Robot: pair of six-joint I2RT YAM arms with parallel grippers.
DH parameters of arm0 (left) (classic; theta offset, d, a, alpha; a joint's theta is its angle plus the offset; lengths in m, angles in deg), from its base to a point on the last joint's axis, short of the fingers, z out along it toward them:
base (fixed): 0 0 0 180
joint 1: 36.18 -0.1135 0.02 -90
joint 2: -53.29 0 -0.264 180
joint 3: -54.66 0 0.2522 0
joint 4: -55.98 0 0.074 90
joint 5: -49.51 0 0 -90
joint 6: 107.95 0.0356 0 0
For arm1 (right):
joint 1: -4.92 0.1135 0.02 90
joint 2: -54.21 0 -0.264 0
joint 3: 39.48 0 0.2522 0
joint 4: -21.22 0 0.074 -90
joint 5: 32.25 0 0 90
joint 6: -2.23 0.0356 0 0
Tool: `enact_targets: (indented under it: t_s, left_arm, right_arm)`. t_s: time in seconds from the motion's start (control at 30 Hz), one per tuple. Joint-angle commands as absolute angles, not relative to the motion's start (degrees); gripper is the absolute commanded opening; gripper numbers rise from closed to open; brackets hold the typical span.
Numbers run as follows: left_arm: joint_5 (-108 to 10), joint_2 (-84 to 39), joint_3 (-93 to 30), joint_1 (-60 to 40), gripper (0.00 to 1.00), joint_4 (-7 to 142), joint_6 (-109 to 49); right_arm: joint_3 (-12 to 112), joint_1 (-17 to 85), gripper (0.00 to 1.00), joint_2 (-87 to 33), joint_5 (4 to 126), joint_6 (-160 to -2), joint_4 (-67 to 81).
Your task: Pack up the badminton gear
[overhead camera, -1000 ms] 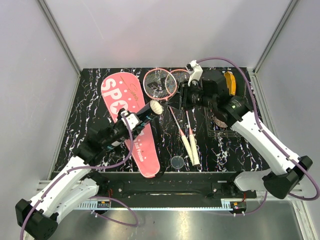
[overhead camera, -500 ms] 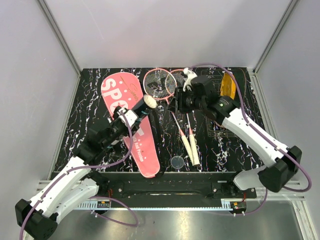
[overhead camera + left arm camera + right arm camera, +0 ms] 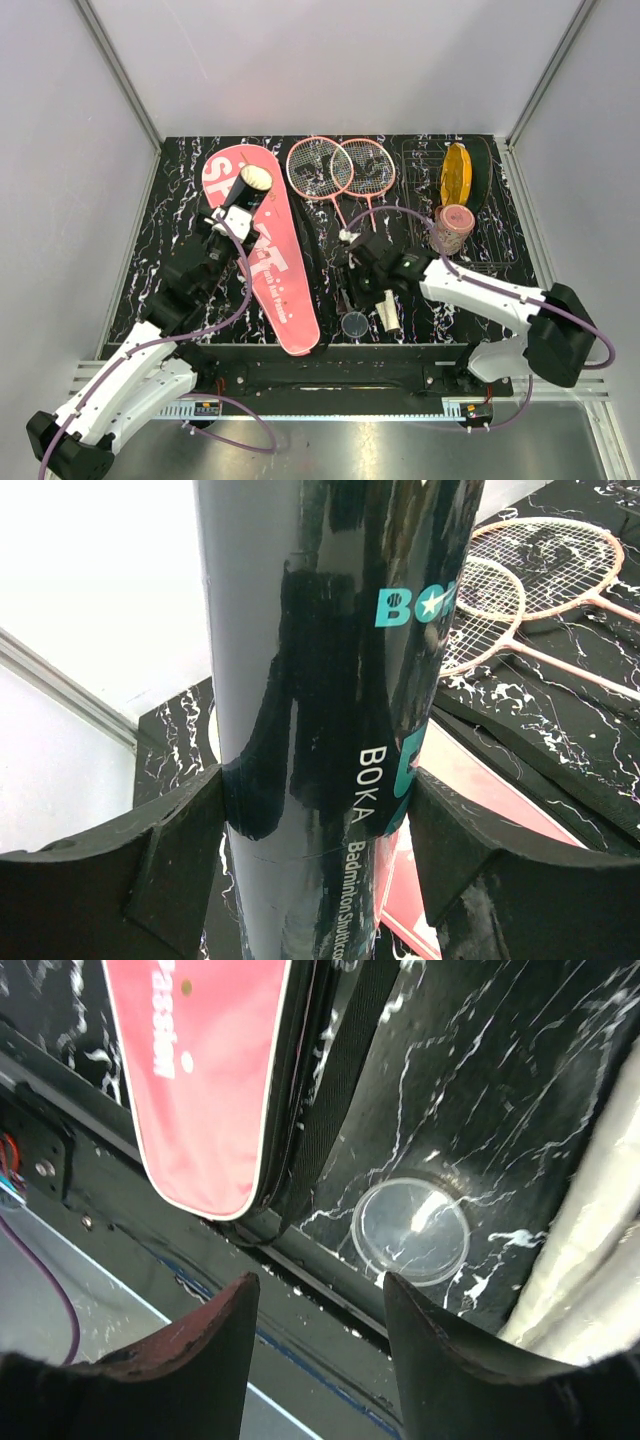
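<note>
— What sort of place is this?
— A robot lab, a test cell by the look of it. Two white robot arms [image 3: 130,368] are bolted at the bottom edge of a black marbled table [image 3: 178,185].
— Anything else?
— Bare pale wall panels [image 3: 330,60] set in metal posts [image 3: 120,70] box it in. Purple cables [image 3: 247,285] run along the arms, above a slotted rail [image 3: 330,416] at the bottom.

The worktop [image 3: 180,200] is black, veined with white like marble. The cover [image 3: 285,300] is pink with white letters and a black edge. The rackets [image 3: 320,168] have pink frames and white handles [image 3: 590,1240]. The tube [image 3: 340,680] is glossy black with teal and white lettering. The disc [image 3: 456,175] is yellow, the cup [image 3: 452,228] pinkish, the lid [image 3: 411,1231] clear.
</note>
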State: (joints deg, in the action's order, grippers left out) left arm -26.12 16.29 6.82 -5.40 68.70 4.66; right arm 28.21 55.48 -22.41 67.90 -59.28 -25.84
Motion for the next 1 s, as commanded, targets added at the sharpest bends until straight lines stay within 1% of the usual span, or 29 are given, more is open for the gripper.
enact_targets:
  t_s: [0.0, 0.1, 0.13, 0.17, 0.2, 0.33, 0.5, 0.57, 0.67, 0.73, 0.77, 0.8, 0.83, 0.9, 0.93, 0.97]
  left_arm:
    - [-24.3, 17.2, 6.5, -5.4, 0.00, 62.7, 5.4]
    - [-25.1, 16.9, 6.3, -5.4, 0.00, 63.0, 5.5]
    - [-25.5, 16.9, 6.4, -5.4, 0.00, 63.0, 5.4]
    - [-25.7, 16.9, 6.4, -5.4, 0.00, 63.1, 5.4]
    - [-25.8, 17.0, 6.4, -5.4, 0.00, 63.2, 5.4]
    - [-26.7, 17.4, 6.6, -5.4, 0.00, 63.2, 5.3]
    - [-27.4, 17.0, 6.6, -5.4, 0.00, 63.2, 5.5]
    - [-27.7, 17.0, 6.6, -5.4, 0.00, 63.3, 5.4]
    - [-27.9, 17.1, 6.6, -5.3, 0.00, 63.4, 5.3]
    - [-28.8, 17.1, 6.7, -5.3, 0.00, 63.4, 5.4]
    - [-29.6, 17.0, 6.8, -5.4, 0.00, 63.4, 5.4]
    - [-30.6, 16.9, 6.8, -5.3, 0.00, 63.5, 5.4]
    - [-33.5, 16.7, 6.7, -5.4, 0.00, 64.1, 5.5]
    - [-38.2, 16.1, 6.5, -5.3, 0.00, 65.1, 6.3]
    - [-44.5, 15.8, 6.3, -5.3, 0.00, 66.1, 6.7]
    - [-47.8, 15.1, 6.2, -5.4, 0.00, 67.0, 7.6]
  right_arm:
    - [27.8, 60.9, 0.60, -26.6, 67.2, -56.8, -24.7]
    - [28.2, 64.1, 0.58, -31.4, 63.8, -56.7, -25.0]
    - [28.3, 64.9, 0.55, -32.5, 62.9, -56.7, -25.0]
    - [28.3, 64.9, 0.49, -34.8, 62.1, -56.9, -25.0]
    - [28.6, 64.9, 0.46, -35.6, 60.6, -57.1, -25.1]
    - [28.5, 66.2, 0.44, -38.3, 58.1, -58.0, -23.9]
    - [28.8, 67.4, 0.34, -42.3, 58.0, -58.0, -21.8]
    - [28.9, 68.1, 0.32, -44.1, 56.0, -58.1, -21.8]
    - [29.6, 68.5, 0.22, -45.5, 52.7, -58.4, -23.6]
    - [30.0, 68.5, 0.08, -43.1, 49.8, -58.2, -24.7]
    - [30.2, 68.6, 0.03, -41.5, 46.7, -58.4, -25.6]
    - [30.5, 68.5, 0.00, -39.9, 44.8, -58.5, -26.1]
    - [31.0, 68.4, 0.00, -36.0, 43.0, -59.1, -27.2]
    - [33.1, 67.0, 0.00, -32.0, 41.9, -61.7, -27.5]
    - [33.9, 65.9, 0.00, -28.3, 42.6, -62.6, -27.7]
    - [35.9, 64.5, 0.00, -26.3, 47.1, -63.5, -27.6]
